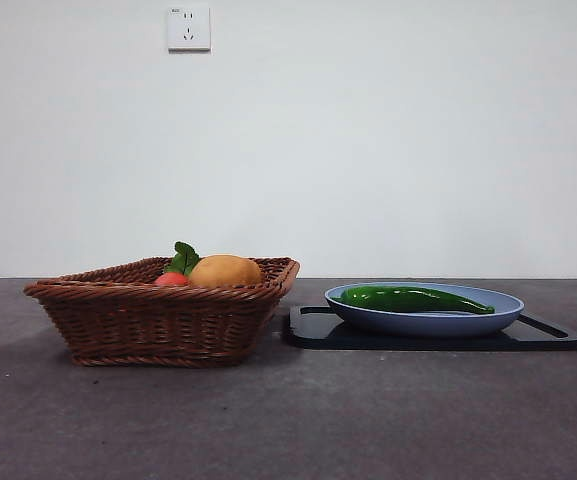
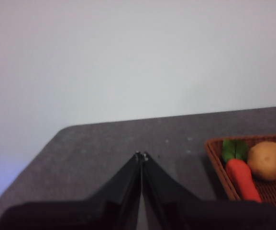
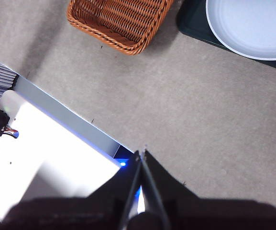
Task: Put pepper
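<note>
You have one pepper in front of you: long, glossy, dark green, lying flat along the one blue plate. That plate sits on one black tray, which rests on the desk. Beside the tray stands one woven basket, its near corner just beside the tray's edge. Inside the basket you can count two items: one rounded yellow-orange piece of produce and one small red item with green leaves, touching each other.

Neither arm appears in the front view. Your left gripper has its jaws pressed together with nothing between them; it hangs over bare desk next to the basket, on the side away from the plate, so the pepper is well apart from it and out of its wrist view. Your right gripper also has its jaws closed on nothing, poised above the desk's near edge. Its wrist view shows the basket and part of the plate ahead, well apart from the jaws, but the pepper itself does not show there.
</note>
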